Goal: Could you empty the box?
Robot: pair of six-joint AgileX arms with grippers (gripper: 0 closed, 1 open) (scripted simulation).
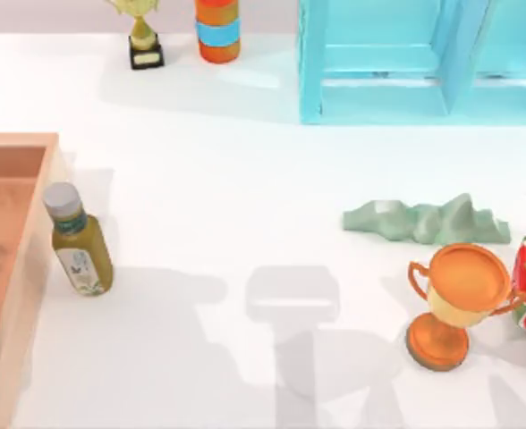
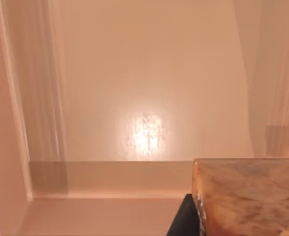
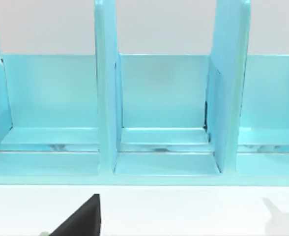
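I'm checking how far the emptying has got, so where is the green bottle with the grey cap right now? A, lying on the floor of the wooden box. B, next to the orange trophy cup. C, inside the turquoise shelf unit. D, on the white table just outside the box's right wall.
D: in the top view the green bottle is on the white table, just beside the right wall of the box.

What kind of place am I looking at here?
Probably a rendered tabletop test scene, not a real room: a plain white table holds unrelated props, such as an orange-tan wooden box, a green bottle with a grey cap, an orange trophy cup and a turquoise shelf-like crate unit.
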